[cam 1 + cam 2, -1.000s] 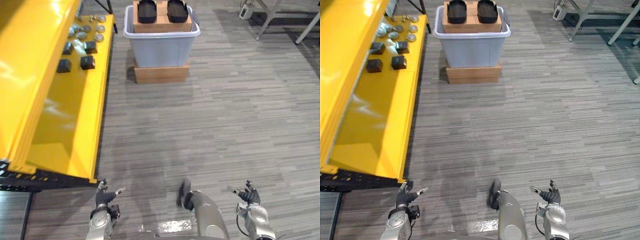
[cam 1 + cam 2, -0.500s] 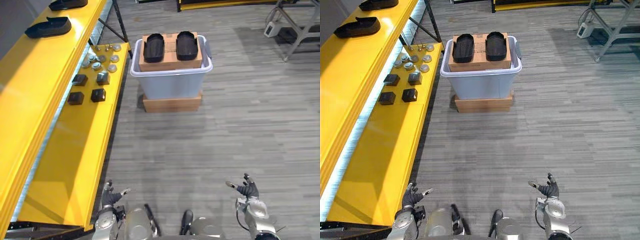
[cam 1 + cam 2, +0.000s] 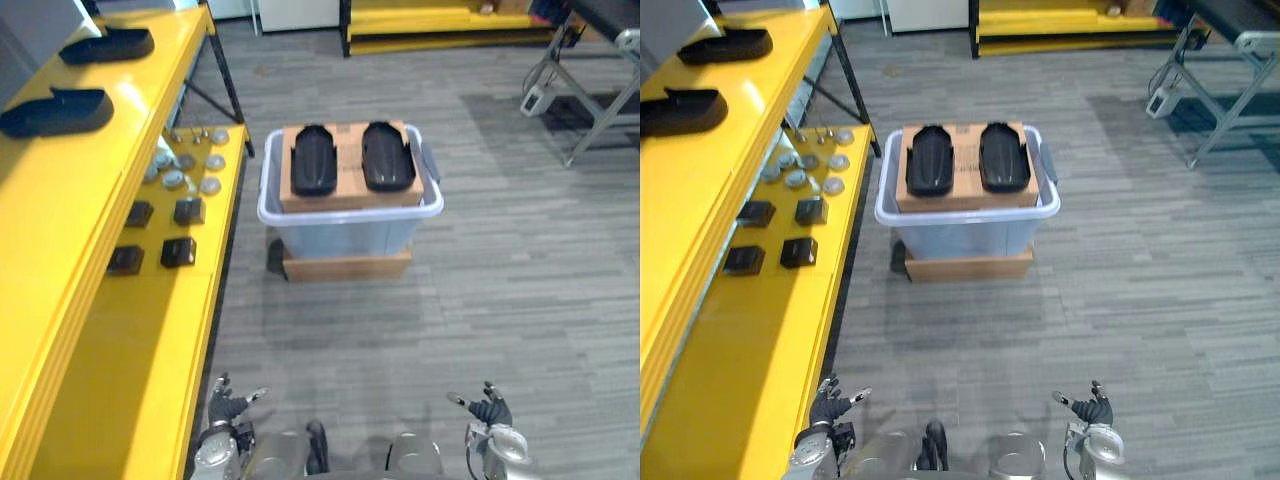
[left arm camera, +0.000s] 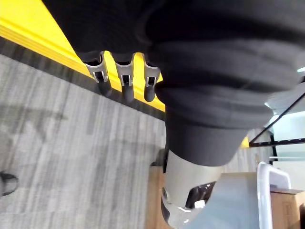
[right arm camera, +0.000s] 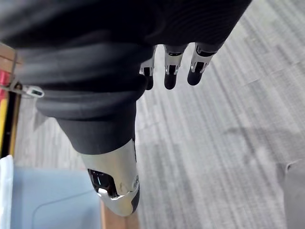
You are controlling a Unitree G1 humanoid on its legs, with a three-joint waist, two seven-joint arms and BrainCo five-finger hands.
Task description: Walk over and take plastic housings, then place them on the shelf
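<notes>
Grey plank floor [image 3: 520, 300] lies open from bottom centre up to the pale tub [image 3: 350, 235] at centre, where two black plastic housings [image 3: 313, 160] are laid side by side on a cardboard box [image 3: 347, 190]. Along the left, a yellow shelf [image 3: 120, 360] is cut off by the frame edge, loaded with more housings [image 3: 55, 110], black blocks [image 3: 178, 252] and silver discs [image 3: 185, 180]. Low at the bottom, left hand [image 3: 228, 405] and right hand [image 3: 490, 410] are held with fingers loose, nothing gripped.

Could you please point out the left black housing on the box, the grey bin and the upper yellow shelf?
left black housing [image 3: 313, 160]: left eye view, middle of its top.
grey bin [image 3: 345, 238]: left eye view, front wall.
upper yellow shelf [image 3: 50, 200]: left eye view, bare surface.
</notes>
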